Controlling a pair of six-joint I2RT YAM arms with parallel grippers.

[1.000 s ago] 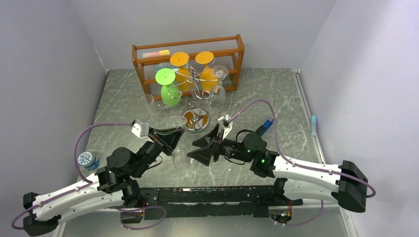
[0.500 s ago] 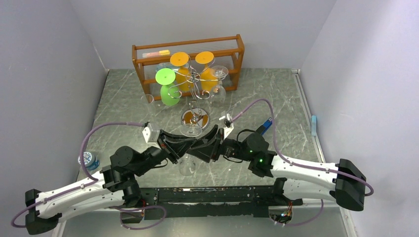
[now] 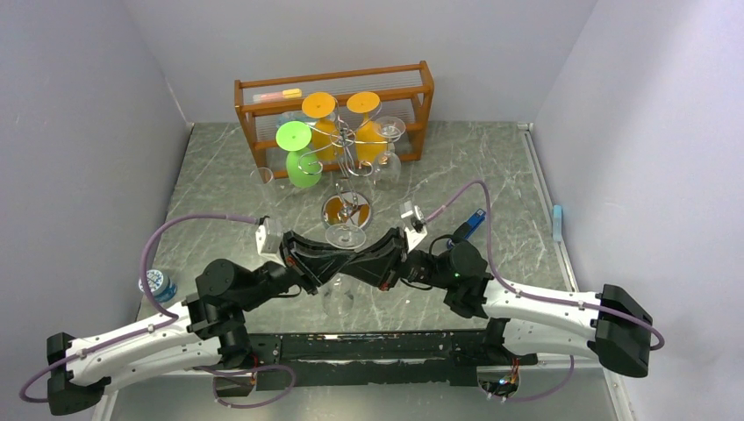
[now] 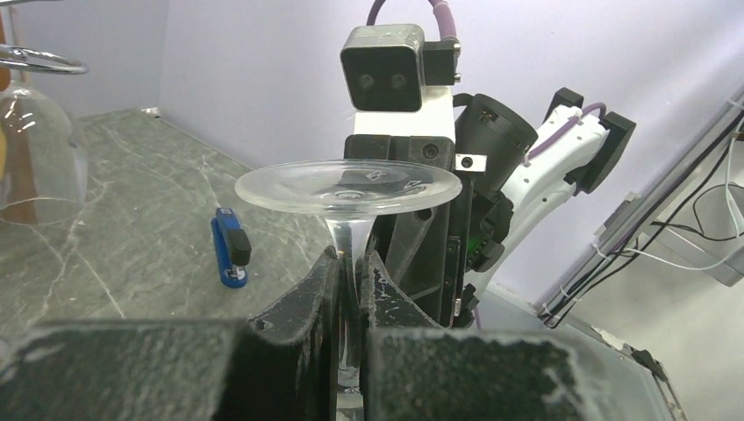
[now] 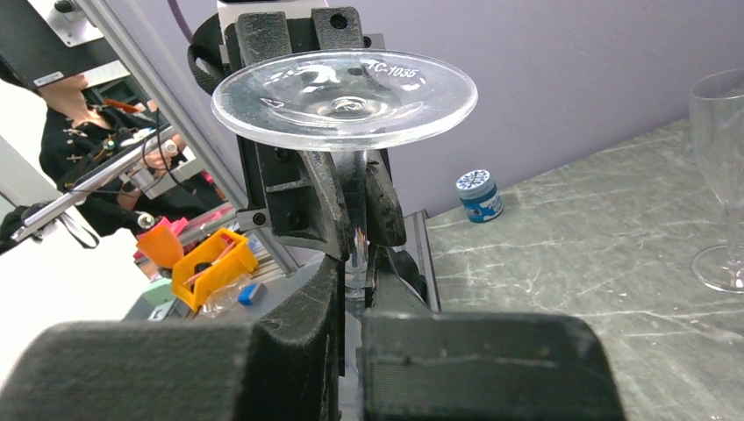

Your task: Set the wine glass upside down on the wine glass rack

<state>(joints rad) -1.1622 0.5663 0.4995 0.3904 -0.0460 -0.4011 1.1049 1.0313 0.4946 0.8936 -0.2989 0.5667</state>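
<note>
Left end effector (image 4: 349, 272) and right end effector (image 5: 354, 285) both tight on inverted wine glass (image 4: 348, 186) stem, bowl mostly hidden

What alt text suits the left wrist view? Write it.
An upside-down clear wine glass, round foot uppermost, has its stem clamped between the left arm's black fingers. The right arm's grey wrist camera faces it close behind; a small blue stapler lies on the grey marbled table.
</note>
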